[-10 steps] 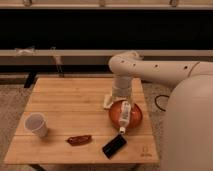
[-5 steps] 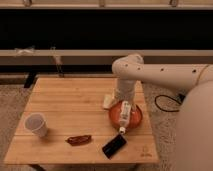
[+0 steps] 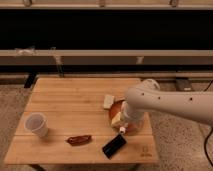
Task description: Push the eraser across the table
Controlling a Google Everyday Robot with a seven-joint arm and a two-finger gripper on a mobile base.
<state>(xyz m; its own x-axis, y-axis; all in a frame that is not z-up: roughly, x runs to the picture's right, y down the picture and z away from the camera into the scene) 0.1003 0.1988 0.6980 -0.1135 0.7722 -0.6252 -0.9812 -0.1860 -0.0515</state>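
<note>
The eraser (image 3: 114,145), a small flat black block, lies near the front edge of the light wooden table (image 3: 70,102), right of centre. My gripper (image 3: 121,129) hangs from the white arm that reaches in from the right. It points down over the front rim of an orange bowl (image 3: 115,110), above and behind the eraser's far end. It does not touch the eraser.
A white cup (image 3: 37,124) stands at the table's left. A reddish-brown oblong item (image 3: 79,139) lies left of the eraser. A small white block (image 3: 108,101) lies behind the bowl. A dark logo (image 3: 144,152) marks the front right corner. A dark wall with rails runs behind.
The arm's elbow has dropped lower and moved right, and the gripper has come down slightly toward the eraser. The eraser and other items have not moved.
</note>
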